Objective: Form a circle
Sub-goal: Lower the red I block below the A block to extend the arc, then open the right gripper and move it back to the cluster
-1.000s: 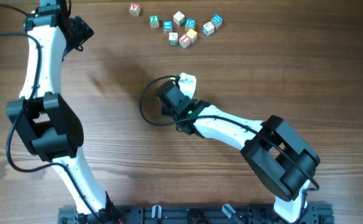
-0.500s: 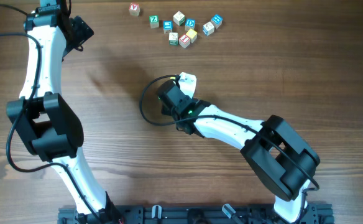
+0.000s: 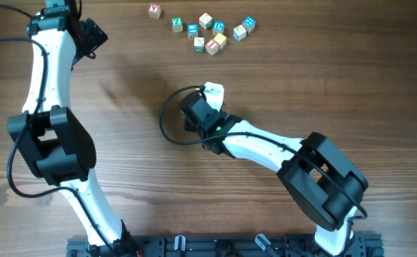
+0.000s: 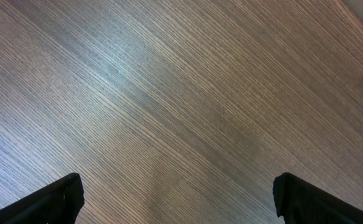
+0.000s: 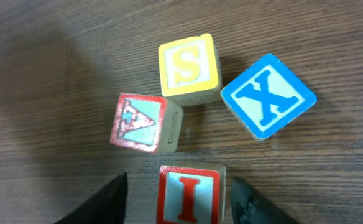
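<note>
The right wrist view shows the circle's cubes close together on the wood: a yellow S cube [image 5: 189,67], a blue X cube [image 5: 268,95], a red-framed A cube [image 5: 143,122] and a red I cube [image 5: 188,194]. My right gripper [image 5: 183,202] is open and straddles the I cube, with a gap showing on each side of it. From overhead, the right gripper [image 3: 210,93] covers this group at the table's middle. My left gripper [image 4: 181,202] is wide open over bare wood, at the far left [image 3: 91,36] from overhead.
A loose scatter of several similar letter cubes [image 3: 206,33] lies along the far edge, above the right gripper. The right arm's black cable [image 3: 167,118] loops to the left of its wrist. The left arm stretches along the table's left side.
The right gripper's tip has shifted very slightly up and left. The left arm and the loose cubes have not moved.
</note>
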